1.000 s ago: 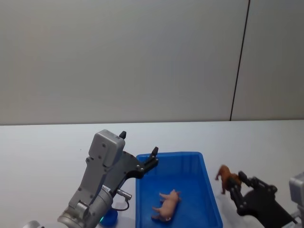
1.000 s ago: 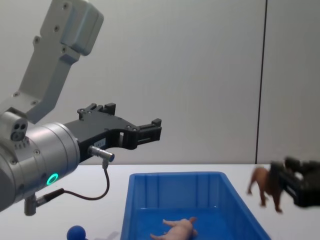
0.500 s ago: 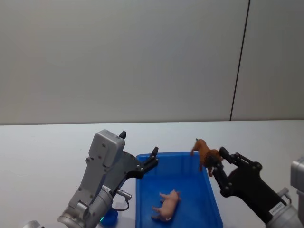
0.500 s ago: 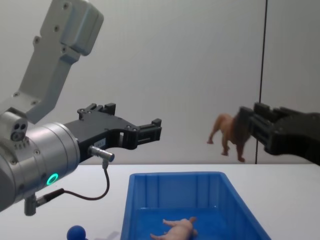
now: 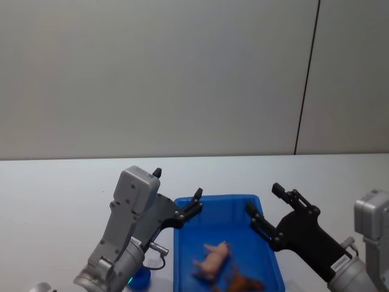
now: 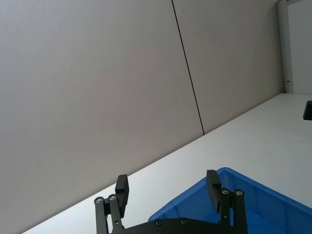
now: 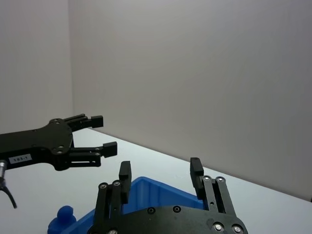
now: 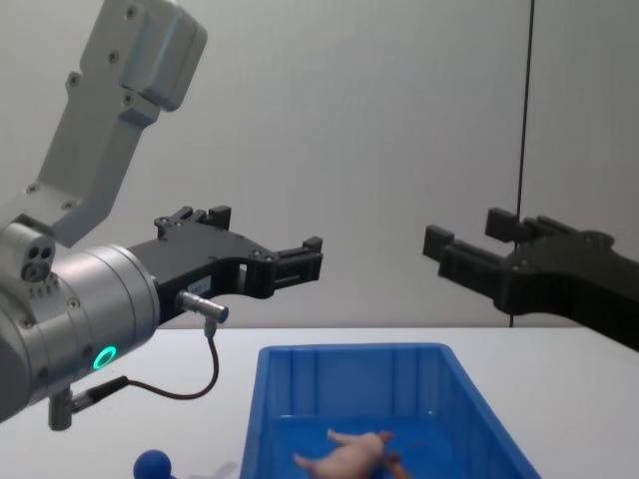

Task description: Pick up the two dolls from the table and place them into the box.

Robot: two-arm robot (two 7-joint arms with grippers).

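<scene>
Dolls first: the brown lion (image 5: 243,283) and the pink animal (image 5: 211,261) both lie on the floor of the blue box (image 5: 216,198), so I judge the task done. A blue figure (image 5: 141,278) sits on the counter (image 5: 61,194) beside it. Above the box, my right hand (image 5: 262,198) is spread and empty. My left hand (image 5: 177,184) hangs spread and empty above the far left corner.

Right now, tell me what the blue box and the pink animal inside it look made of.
The box: likely moulded plastic, smooth, faintly glossy; uniform bright blue, thick rim. The pink animal: probably plastic or rubber, matte; one even pale colour, moulded legs. Which of the two, I cannot tell.
</scene>
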